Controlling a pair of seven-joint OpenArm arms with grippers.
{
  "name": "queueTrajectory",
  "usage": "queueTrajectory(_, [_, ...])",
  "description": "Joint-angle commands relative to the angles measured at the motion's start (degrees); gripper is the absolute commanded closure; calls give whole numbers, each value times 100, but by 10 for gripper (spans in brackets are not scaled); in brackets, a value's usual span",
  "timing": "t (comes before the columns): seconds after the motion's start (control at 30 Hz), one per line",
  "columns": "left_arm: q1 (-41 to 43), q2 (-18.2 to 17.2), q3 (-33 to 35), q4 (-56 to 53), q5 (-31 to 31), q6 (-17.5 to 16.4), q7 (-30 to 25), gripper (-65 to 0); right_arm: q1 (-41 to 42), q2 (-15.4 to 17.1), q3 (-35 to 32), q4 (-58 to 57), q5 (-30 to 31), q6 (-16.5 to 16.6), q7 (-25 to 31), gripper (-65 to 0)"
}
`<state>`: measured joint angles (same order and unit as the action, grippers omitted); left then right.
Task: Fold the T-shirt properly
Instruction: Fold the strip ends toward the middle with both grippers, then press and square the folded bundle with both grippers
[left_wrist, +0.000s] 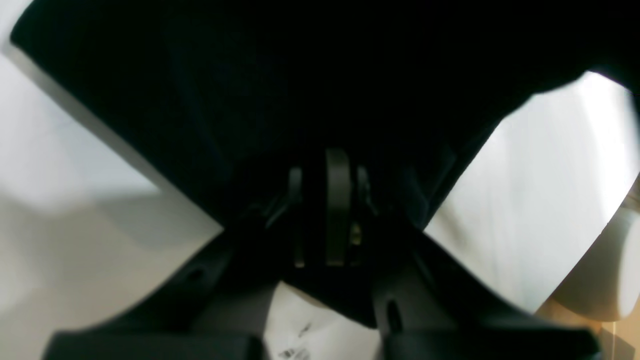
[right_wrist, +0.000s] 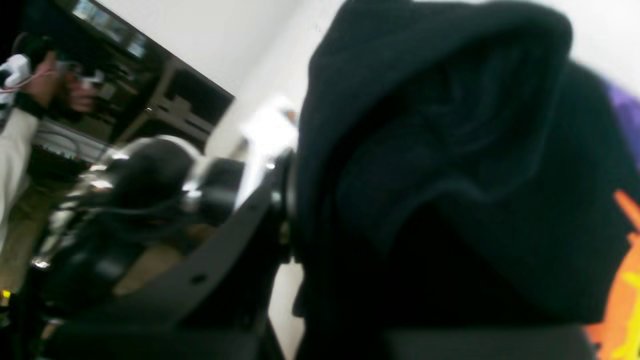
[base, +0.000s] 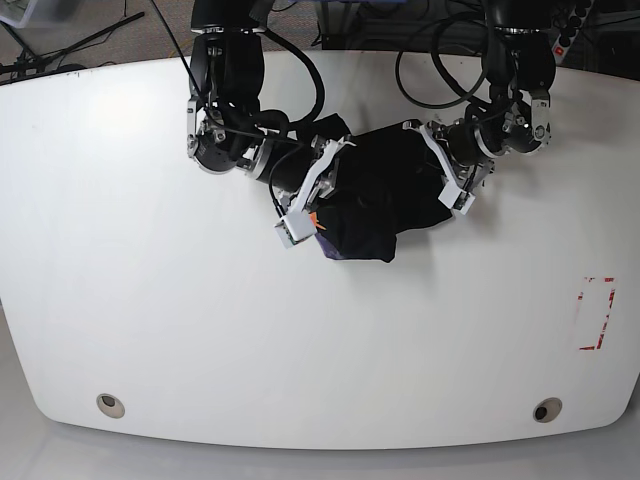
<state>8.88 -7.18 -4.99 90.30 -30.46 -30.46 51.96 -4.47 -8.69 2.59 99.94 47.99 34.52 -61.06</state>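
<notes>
The black T-shirt (base: 385, 200) is held up over the back middle of the white table (base: 200, 330), between my two grippers. In the base view my left gripper (base: 440, 185) sits at the T-shirt's right edge. In the left wrist view this gripper (left_wrist: 327, 162) is shut, its fingers buried in the dark T-shirt (left_wrist: 300, 75). My right gripper (base: 318, 205) is at the T-shirt's left edge. In its wrist view the T-shirt (right_wrist: 450, 150) drapes over this gripper (right_wrist: 295, 210) and hides the fingertips. Purple and orange patches (right_wrist: 622, 280) show on the cloth.
A red-outlined rectangle (base: 597, 312) is marked near the table's right edge. Two round holes (base: 110, 404) (base: 545, 410) sit near the front edge. Cables hang behind the arms. A person (right_wrist: 25, 110) and dark shelving show in the right wrist view's background.
</notes>
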Motion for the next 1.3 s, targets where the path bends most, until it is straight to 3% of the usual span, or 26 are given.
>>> queueTrajectory(0.0, [-14, -34, -15, 73, 70, -9, 83, -36, 196, 20, -35, -249, 58, 51, 369, 0])
queueTrajectory(0.13, [-5, -25, -24, 161, 70, -18, 83, -36, 276, 47, -44, -425, -276, 51, 572, 0])
queueTrajectory(0.27, [4, -16, -15, 337, 70, -18, 83, -36, 460, 47, -44, -434, -961, 51, 589, -182])
queueTrajectory(0.4, [-5, -16, -24, 337, 61, -18, 83, -38, 530, 47, -132, -416, -1260, 42, 589, -349])
queueTrajectory(0.53, [4, -7, -226, 513, -97, -18, 83, -51, 566, 47, -580, -407, -1401, 42, 589, -431])
queueTrajectory(0.67, [118, -42, -472, 732, -748, -18, 83, -99, 574, 47, -1046, -407, -1498, 33, 624, -428])
queueTrajectory(0.83, [549, -253, -1237, 1304, -1372, -18, 91, -99, 592, 3, -1512, -425, -1629, 33, 783, -430])
queueTrajectory(0.97, [883, -763, -1949, 1418, -1442, -18, 91, -99, 592, 12, -1679, -355, -1586, 33, 932, -430])
queueTrajectory(1.1, [1112, -1001, -2635, 1313, -1407, -18, 91, -99, 530, 126, -1635, 147, -1647, 33, 932, -430])
queueTrajectory(1.27, [1173, -1414, -2723, 1198, -1416, -18, 91, -99, 530, 460, -1283, 507, -1638, 33, 950, -430])
